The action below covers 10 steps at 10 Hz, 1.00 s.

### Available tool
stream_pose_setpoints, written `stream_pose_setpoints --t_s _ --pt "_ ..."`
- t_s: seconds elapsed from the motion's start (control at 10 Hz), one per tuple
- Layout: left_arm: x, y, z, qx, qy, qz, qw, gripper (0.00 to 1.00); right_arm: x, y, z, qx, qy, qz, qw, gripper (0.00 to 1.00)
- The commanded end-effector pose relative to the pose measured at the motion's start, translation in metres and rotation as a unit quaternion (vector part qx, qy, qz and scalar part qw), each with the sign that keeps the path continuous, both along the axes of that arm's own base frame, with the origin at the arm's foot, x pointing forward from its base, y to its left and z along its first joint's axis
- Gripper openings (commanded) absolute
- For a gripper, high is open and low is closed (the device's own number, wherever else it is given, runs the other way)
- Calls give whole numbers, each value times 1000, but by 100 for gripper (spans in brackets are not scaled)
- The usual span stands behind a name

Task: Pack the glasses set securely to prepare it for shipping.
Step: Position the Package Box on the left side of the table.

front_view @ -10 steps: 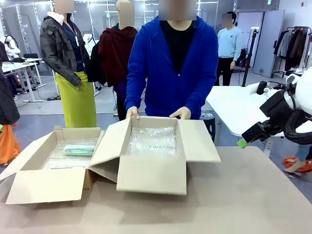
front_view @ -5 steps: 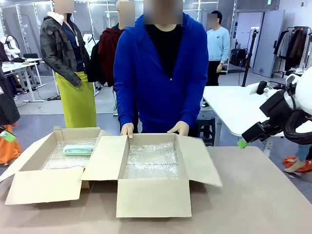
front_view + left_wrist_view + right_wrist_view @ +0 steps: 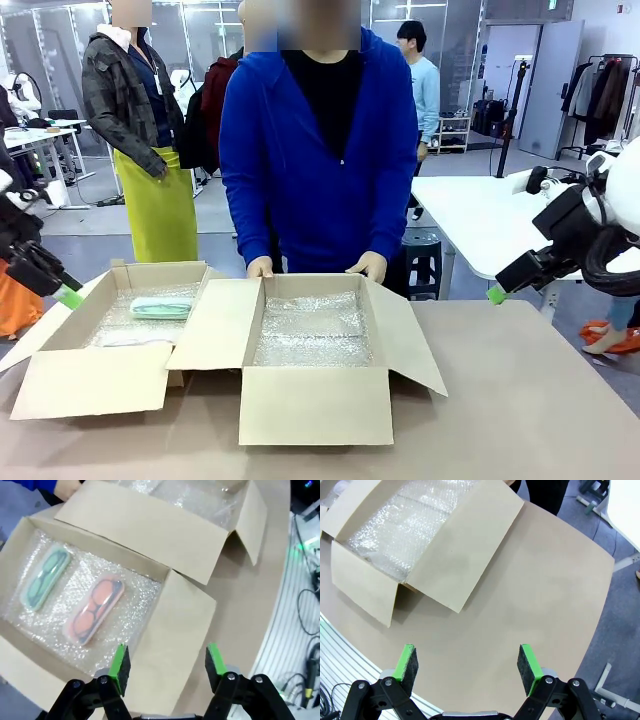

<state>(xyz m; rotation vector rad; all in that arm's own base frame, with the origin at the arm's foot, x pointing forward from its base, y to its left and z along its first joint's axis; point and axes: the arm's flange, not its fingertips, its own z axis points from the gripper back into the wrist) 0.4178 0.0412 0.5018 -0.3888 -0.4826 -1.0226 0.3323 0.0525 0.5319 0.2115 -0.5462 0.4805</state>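
Note:
The glasses set lies on bubble wrap inside the left cardboard box point(image 3: 90, 380). The pale mint-green case point(image 3: 44, 580) and the pale pink case point(image 3: 96, 609) rest side by side, a little apart. From the front, the mint case point(image 3: 160, 307) shows near the box's far wall. My left gripper point(image 3: 169, 667) hovers open above that box's near side, holding nothing, and it sits at the picture's left edge point(image 3: 62, 292) in the front view. My right gripper point(image 3: 467, 667) is open over bare table, well off to the right point(image 3: 497, 294).
A second open cardboard box point(image 3: 315, 405) lined with bubble wrap point(image 3: 312, 330) stands mid-table, its flaps spread, one overlapping the left box. The person in blue holds its far edge with both hands point(image 3: 372, 266). The table point(image 3: 530, 400) is bare to the right of it.
The person has set the middle box flat and slid it nearer me, with its flaps folded out. My left gripper has come into the front view at the left edge. The right arm is still.

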Motion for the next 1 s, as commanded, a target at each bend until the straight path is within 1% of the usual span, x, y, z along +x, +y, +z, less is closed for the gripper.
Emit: stream_pose_setpoints --t_s 0.0,0.1,0.2,0.9 --pt "-6 -7 -9 24 -8 7 1000 76 1 0 0 -2 -6 1 1000 100" --pt "-4 -5 -11 17 -6 10 1000 76 1 0 0 -2 -6 1 1000 100" --pt "0 -7 -7 10 -3 -6 1000 76 1 0 0 -2 -6 1 1000 100" --pt "0 -7 -7 10 -3 -6 1000 76 1 0 0 -2 -6 1 1000 100"
